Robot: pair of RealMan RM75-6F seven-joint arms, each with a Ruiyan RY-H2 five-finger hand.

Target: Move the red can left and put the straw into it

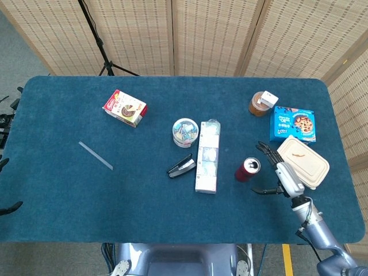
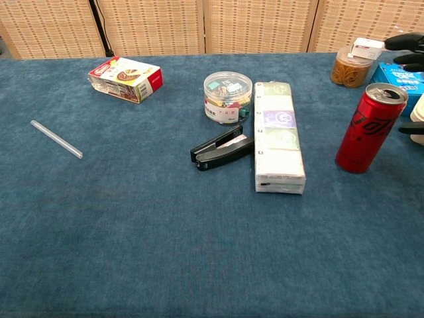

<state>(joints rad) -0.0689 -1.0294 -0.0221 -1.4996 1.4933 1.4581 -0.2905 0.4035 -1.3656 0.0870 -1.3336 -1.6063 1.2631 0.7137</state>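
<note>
The red can (image 1: 247,169) (image 2: 369,128) stands upright on the blue table, right of centre. A clear straw (image 1: 95,155) (image 2: 56,139) lies flat at the far left of the table. My right hand (image 1: 278,172) is open just right of the can, fingers spread towards it, not touching. In the chest view only its dark fingertips (image 2: 405,42) show at the right edge. My left hand (image 1: 4,187) shows only as dark fingertips at the left edge of the head view, open above the table's left edge.
Left of the can lie a long tissue pack (image 1: 207,163), a black stapler (image 1: 181,167) and a round clip tub (image 1: 185,131). A beige lunchbox (image 1: 302,161), a blue cookie box (image 1: 292,123) and a brown jar (image 1: 260,104) crowd the right. A red snack box (image 1: 125,107) sits back left.
</note>
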